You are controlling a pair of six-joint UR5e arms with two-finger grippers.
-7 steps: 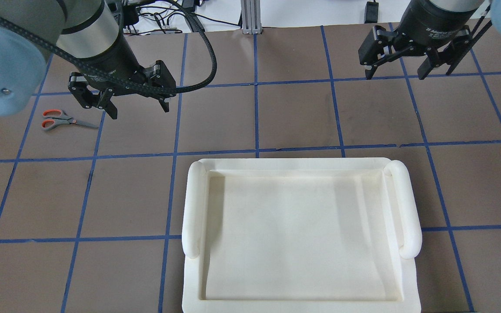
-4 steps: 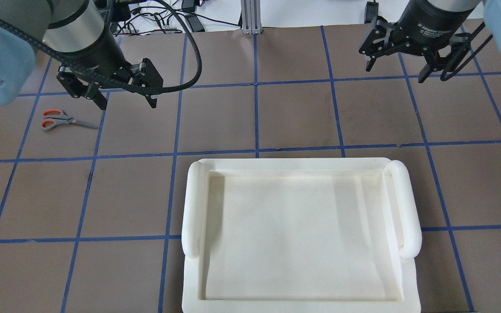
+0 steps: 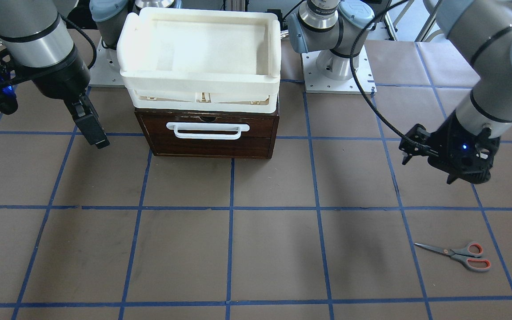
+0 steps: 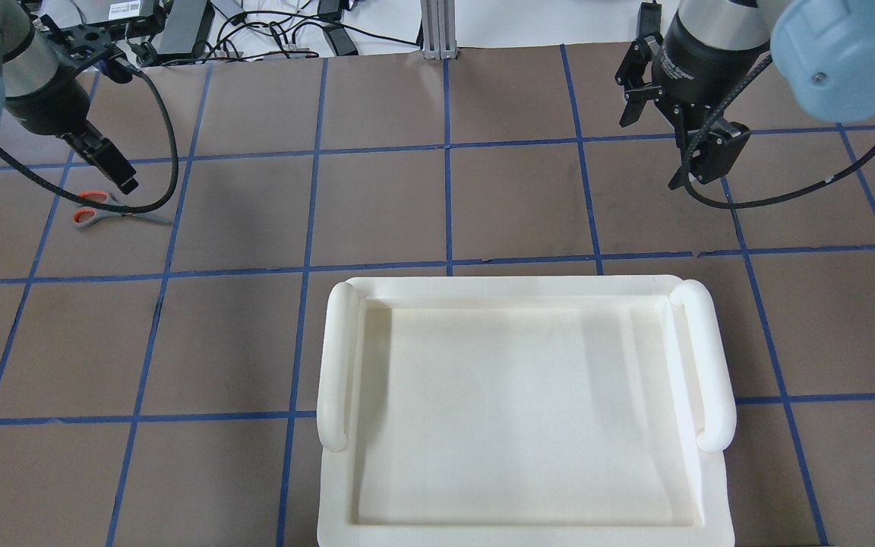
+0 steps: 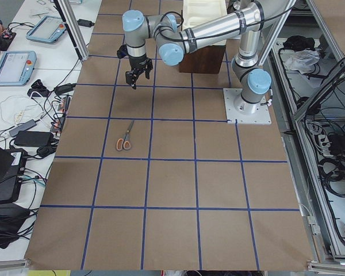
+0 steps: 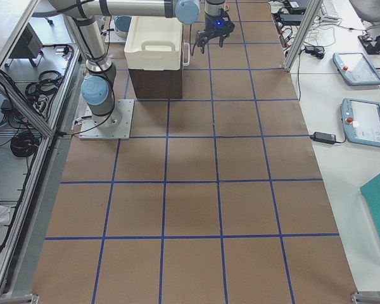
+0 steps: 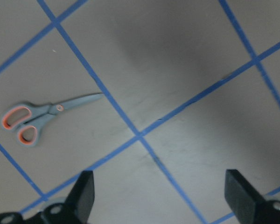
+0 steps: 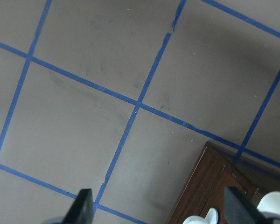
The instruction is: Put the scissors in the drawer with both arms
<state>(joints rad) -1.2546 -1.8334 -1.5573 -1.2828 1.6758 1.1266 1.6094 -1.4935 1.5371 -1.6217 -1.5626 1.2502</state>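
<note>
The scissors (image 3: 458, 256) are lying flat on the table (image 3: 194, 249), far out on the robot's left, well apart from the drawer (image 3: 154, 129), which is sitting shut under a white tray (image 3: 200, 82). The left gripper (image 7: 161, 189) is hovering near them, fingers spread wide, empty. The right gripper (image 8: 158, 205) is hanging beside the drawer, likewise spread.

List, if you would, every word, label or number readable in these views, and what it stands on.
No text reads clearly.
White lettering on the right gripper body: too blurred to read.
White label on the black device beyond the table: too small.
Teach pendant screens: too small.
</note>
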